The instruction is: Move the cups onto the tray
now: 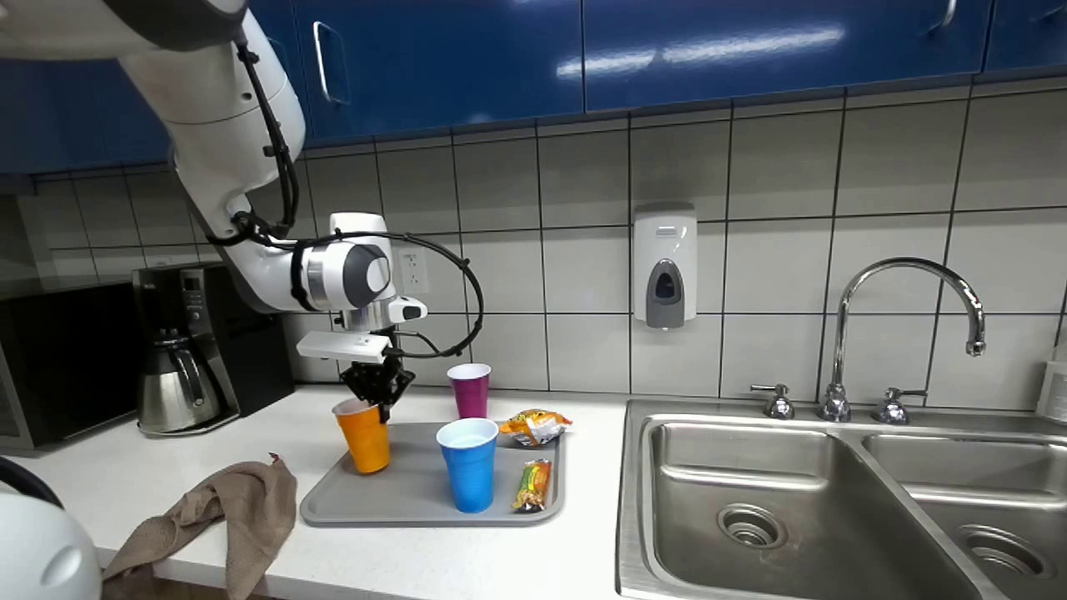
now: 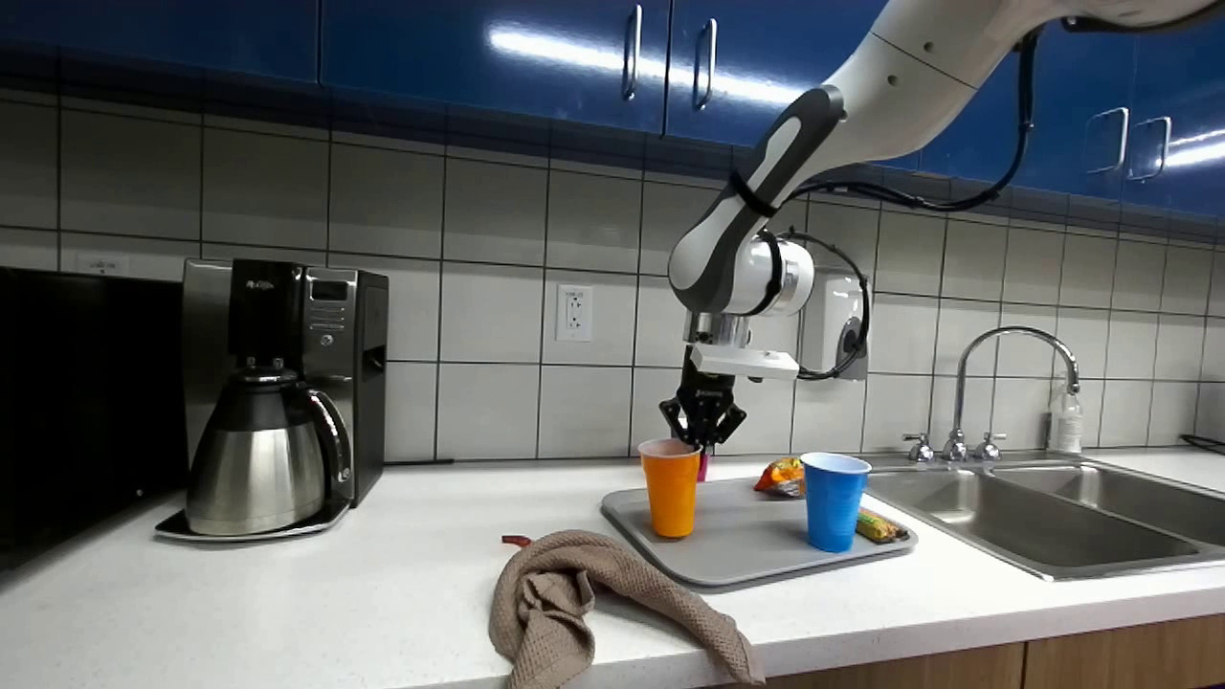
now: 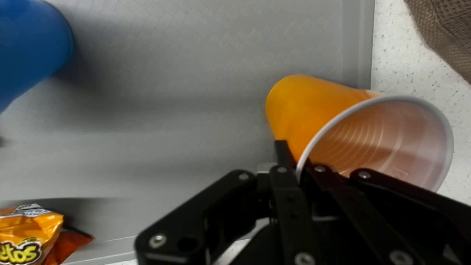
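I record the gripper point(image 3: 297, 163) pinched closed on the side of the orange cup point(image 1: 365, 440), held tilted over the tray point(image 1: 408, 493) (base contact I cannot confirm). The blue cup point(image 1: 469, 475) stands upright on the tray; the purple cup point(image 1: 471, 396) stands on the counter point(image 1: 593, 487), just behind it.

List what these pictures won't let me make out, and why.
Purple cup: in an exterior view, mostly hidden by the gripper and orange cup.
Blue cup: in the wrist view, the left and top edges cut off its rim.
Snack bag: the wrist view's left edge cuts off part of its name.
Wrapped snack bar: one end hidden behind the blue cup in an exterior view.
Coffee maker: front lettering too small to read in an exterior view.
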